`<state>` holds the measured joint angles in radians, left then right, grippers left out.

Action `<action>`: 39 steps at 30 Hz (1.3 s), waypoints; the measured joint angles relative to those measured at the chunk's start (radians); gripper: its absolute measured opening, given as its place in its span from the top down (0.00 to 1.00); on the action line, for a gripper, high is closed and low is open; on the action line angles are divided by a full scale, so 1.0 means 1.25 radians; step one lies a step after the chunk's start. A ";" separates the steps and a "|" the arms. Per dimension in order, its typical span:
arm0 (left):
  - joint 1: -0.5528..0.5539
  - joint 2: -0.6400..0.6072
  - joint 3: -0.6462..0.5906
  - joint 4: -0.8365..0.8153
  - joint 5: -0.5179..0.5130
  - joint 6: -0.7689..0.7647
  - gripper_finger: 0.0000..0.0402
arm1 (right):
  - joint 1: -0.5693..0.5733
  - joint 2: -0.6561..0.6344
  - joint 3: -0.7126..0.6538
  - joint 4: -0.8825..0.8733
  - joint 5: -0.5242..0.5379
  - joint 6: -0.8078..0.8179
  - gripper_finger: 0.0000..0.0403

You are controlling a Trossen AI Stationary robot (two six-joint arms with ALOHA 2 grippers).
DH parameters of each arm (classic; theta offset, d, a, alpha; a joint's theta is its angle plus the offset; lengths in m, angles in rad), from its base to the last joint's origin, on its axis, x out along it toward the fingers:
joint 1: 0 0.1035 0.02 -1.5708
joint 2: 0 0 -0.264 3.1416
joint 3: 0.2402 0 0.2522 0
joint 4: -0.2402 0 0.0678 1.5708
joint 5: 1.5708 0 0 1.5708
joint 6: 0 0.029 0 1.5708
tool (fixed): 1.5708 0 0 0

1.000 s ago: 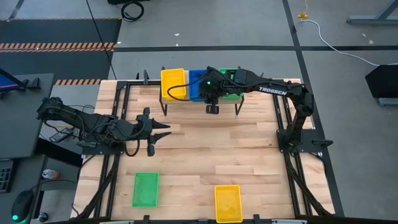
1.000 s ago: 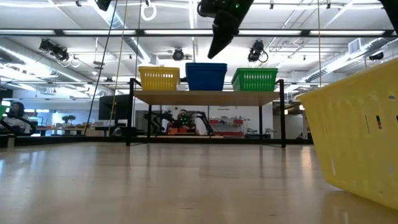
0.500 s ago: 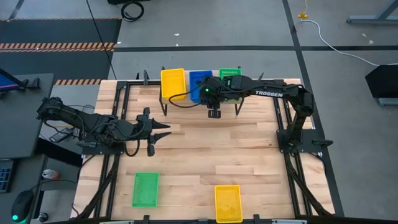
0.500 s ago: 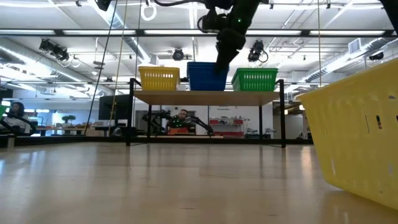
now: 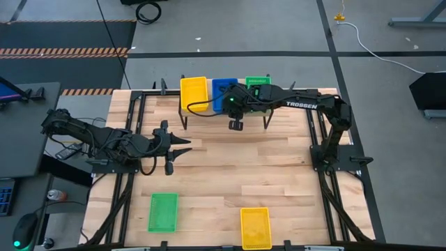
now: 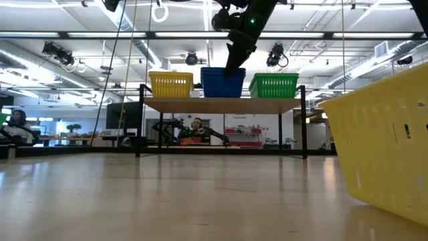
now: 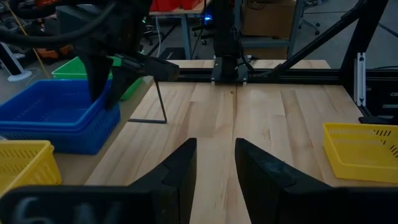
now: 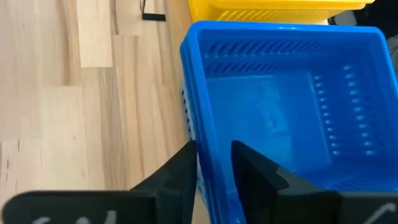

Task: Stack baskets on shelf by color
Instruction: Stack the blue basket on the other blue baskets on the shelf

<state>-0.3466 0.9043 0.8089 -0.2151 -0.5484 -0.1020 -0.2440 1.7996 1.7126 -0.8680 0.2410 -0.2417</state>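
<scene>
On the shelf point(image 6: 221, 105) at the table's far side stand a yellow basket point(image 5: 194, 93), a blue basket point(image 5: 222, 92) and a green basket point(image 5: 257, 85). The blue basket point(image 7: 56, 115) sits nested on another blue one. My right gripper point(image 8: 213, 168) reaches down over the blue basket's near end and is shut on its wall. My left gripper point(image 5: 182, 148) hangs open above the table's left middle, nothing between its fingers point(image 7: 216, 168). My right gripper straddles the rim of the blue basket's near short wall point(image 8: 202, 146), right of its middle. One finger point(image 8: 177, 168) is outside, the other point(image 8: 255, 171) inside the basket. The fingers slant down from the right side. The basket rests level on the stack.
A green basket point(image 5: 163, 212) and a yellow basket point(image 5: 256, 227) lie loose on the table near its front edge; the yellow one point(image 6: 381, 154) fills the low view's right side. Bare wood lies between them and the shelf. A person sits far left in the room.
My right gripper has come down from above the shelf to the blue basket's near rim, tipping a little as it sank. The baskets have stayed where they were.
</scene>
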 joint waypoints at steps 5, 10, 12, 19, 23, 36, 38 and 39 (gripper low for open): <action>0.000 0.000 0.000 0.000 0.000 0.000 0.71 | 0.000 0.000 0.000 0.000 -0.009 0.000 0.82; 0.000 0.000 0.000 0.000 0.000 0.000 0.71 | 0.000 0.000 0.000 -0.002 -0.023 0.001 0.90; 0.000 0.000 0.000 0.000 0.000 0.000 0.71 | 0.000 0.000 0.000 -0.002 -0.023 0.001 0.91; 0.000 0.000 0.000 0.000 0.000 0.000 0.71 | 0.000 0.000 0.000 -0.002 -0.023 -0.001 0.88; 0.000 0.000 0.000 0.000 0.000 0.000 0.71 | 0.000 -0.001 0.000 -0.001 -0.023 -0.011 0.88; 0.000 0.000 0.000 0.000 0.000 0.000 0.71 | -0.001 -0.001 0.000 0.004 -0.020 -0.041 0.88; 0.000 0.000 0.000 0.000 0.000 0.000 0.71 | -0.001 -0.001 0.000 0.004 -0.020 -0.047 0.88; 0.000 0.000 0.000 0.000 0.000 0.000 0.71 | -0.001 -0.001 0.000 0.004 -0.020 -0.053 0.88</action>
<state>-0.3464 0.9043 0.8089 -0.2153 -0.5484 -0.1022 -0.2455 1.7988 1.7126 -0.8631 0.2153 -0.3076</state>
